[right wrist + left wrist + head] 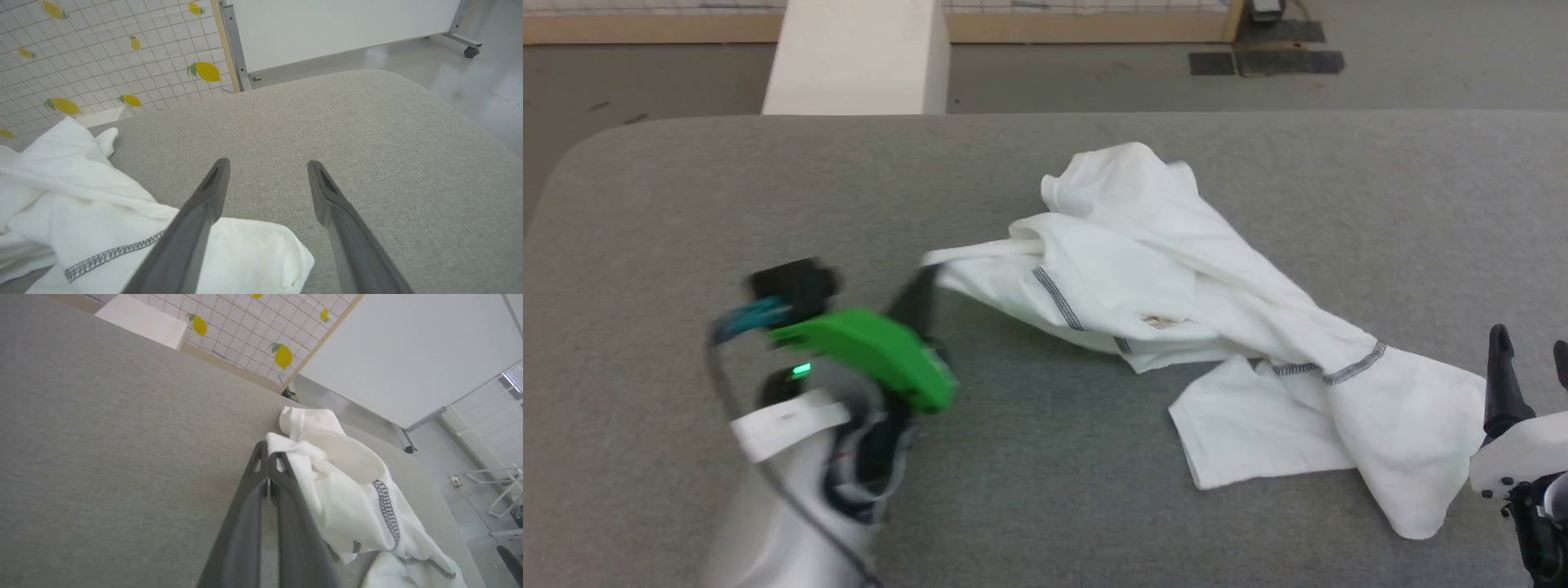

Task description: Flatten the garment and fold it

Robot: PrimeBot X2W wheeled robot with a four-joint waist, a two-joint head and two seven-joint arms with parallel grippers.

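Head view: garment point(1176, 278) in left pincer point(926, 279)

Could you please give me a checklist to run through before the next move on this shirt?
1. Left gripper shut on the garment at its edge: ok, a sliver of white cloth shows between the fingers.
2. Right gripper open and holding nothing: ok, it hangs over the table beside the cloth.
3. Garment flat: not ok, it lies crumpled and twisted.
4. Whole garment on the table: ok, nothing hangs over an edge.
5. Bare table on the left to spread into: ok.
6. Number of layers pinched: cannot tell.
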